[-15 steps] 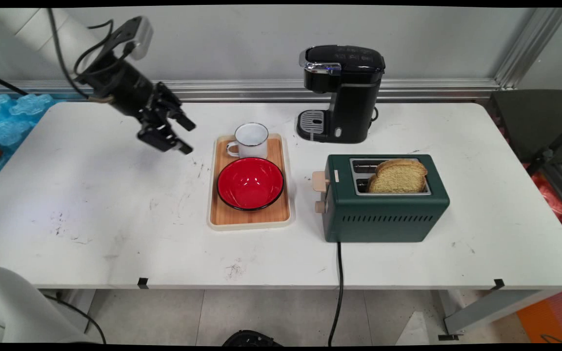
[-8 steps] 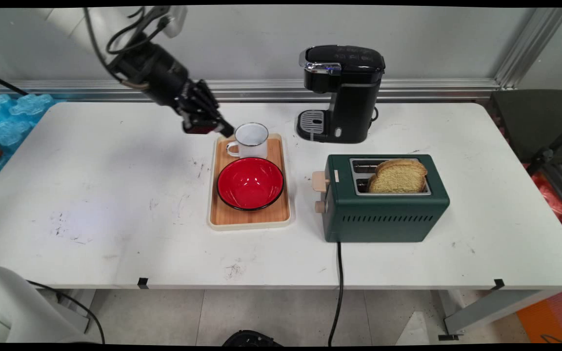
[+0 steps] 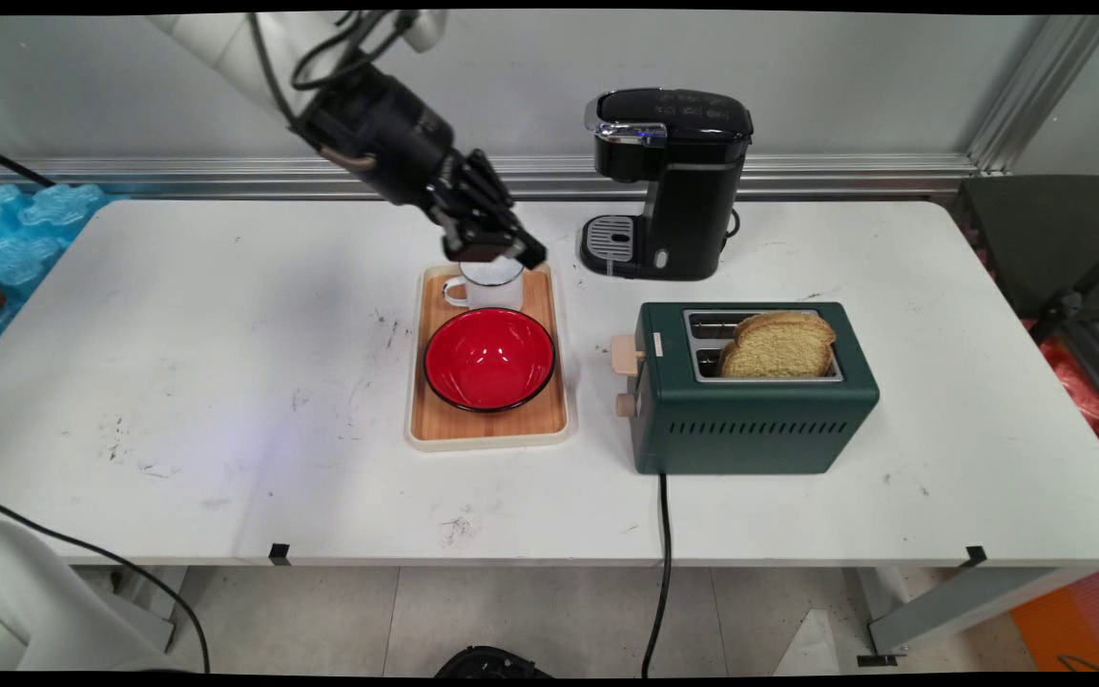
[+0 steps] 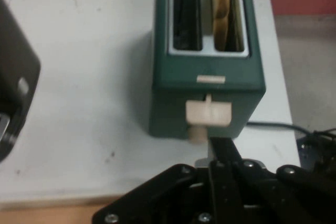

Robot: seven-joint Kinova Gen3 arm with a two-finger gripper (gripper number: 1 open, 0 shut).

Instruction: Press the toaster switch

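My gripper (image 3: 504, 253) hangs just above the white enamel mug (image 3: 485, 289) and covers its rim, fingers shut and empty. The mug stands at the far end of a wooden tray (image 3: 445, 426), with a red bowl (image 3: 489, 359) in front of it. In the hand view the gripper (image 4: 220, 153) points at the green toaster (image 4: 207, 95) with its cream lever (image 4: 208, 114), and a slice of bread (image 4: 227, 9) stands in one slot.
A black coffee machine (image 3: 669, 181) stands at the back, right of the gripper, and shows in the hand view as the coffee machine (image 4: 16, 85) at the left edge. The green toaster (image 3: 750, 405) holds bread (image 3: 778, 345); its cord (image 3: 661, 572) drops over the front edge.
The arm has swung right and slightly up, from over the bare table left of the tray to above the mug. The fingers stood apart a second ago and are together now.
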